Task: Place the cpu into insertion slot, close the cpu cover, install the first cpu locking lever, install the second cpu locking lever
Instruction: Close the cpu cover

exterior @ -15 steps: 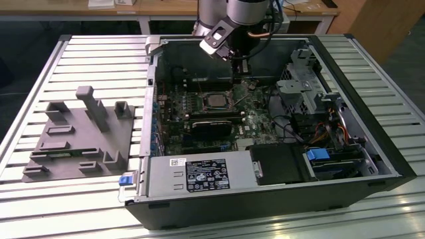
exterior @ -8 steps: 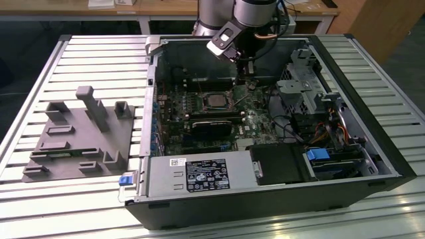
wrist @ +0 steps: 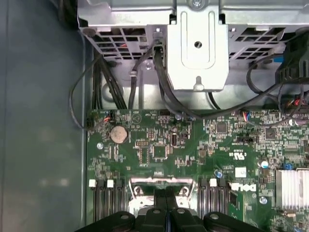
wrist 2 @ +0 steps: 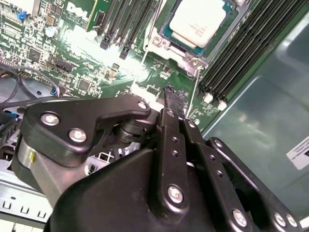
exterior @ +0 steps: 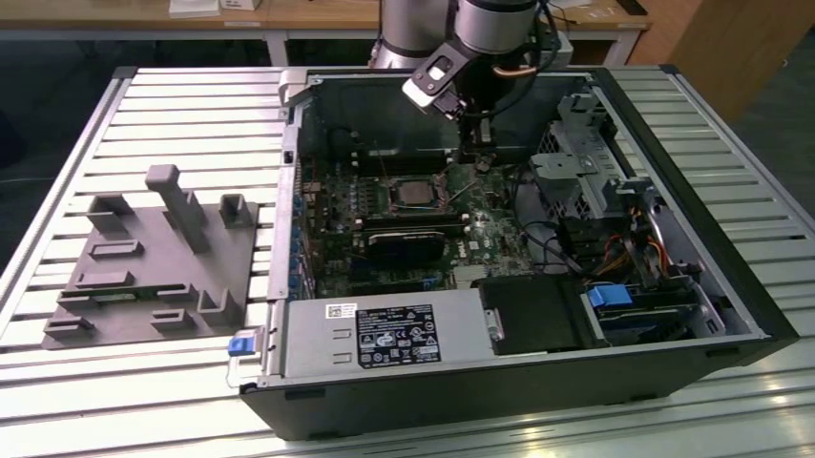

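We see one small, flat, square cpu (wrist 2: 198, 21) with a pale silvery face. It lies inside one silvery metal frame, the cpu cover (wrist 2: 159, 44), on the green circuit board (wrist 2: 87, 72), near the tips of the black gripper (wrist 2: 173, 96) but apart from them. The jaws are pressed together with nothing between them, and one thin silver wire lever (wrist 2: 193, 94) stands just beside them. On the grey metal box (exterior: 319, 339) we count one white sticker (exterior: 344, 310) and one black label (exterior: 397, 337), both with print.
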`<state>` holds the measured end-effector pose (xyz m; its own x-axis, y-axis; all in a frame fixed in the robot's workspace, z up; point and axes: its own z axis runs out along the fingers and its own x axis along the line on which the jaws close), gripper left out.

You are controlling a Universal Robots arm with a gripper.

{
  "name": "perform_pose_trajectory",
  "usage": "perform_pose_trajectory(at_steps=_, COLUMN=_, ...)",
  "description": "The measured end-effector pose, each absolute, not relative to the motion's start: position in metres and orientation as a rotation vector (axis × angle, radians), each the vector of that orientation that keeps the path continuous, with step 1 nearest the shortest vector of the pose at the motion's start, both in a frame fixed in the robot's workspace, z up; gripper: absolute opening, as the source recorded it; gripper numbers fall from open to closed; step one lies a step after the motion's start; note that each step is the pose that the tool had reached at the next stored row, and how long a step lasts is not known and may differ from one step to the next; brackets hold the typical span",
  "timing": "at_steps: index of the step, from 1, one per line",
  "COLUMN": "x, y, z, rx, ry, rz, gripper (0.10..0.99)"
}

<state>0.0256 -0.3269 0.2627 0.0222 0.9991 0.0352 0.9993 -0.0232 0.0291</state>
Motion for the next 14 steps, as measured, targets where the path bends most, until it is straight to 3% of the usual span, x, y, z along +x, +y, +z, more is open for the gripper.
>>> perform_pose_trajectory(at_steps=14, x=0.041, y=-0.323, z=0.258, rx=-2.247, ry=-2.188, rz=-0.068, gripper=0.106)
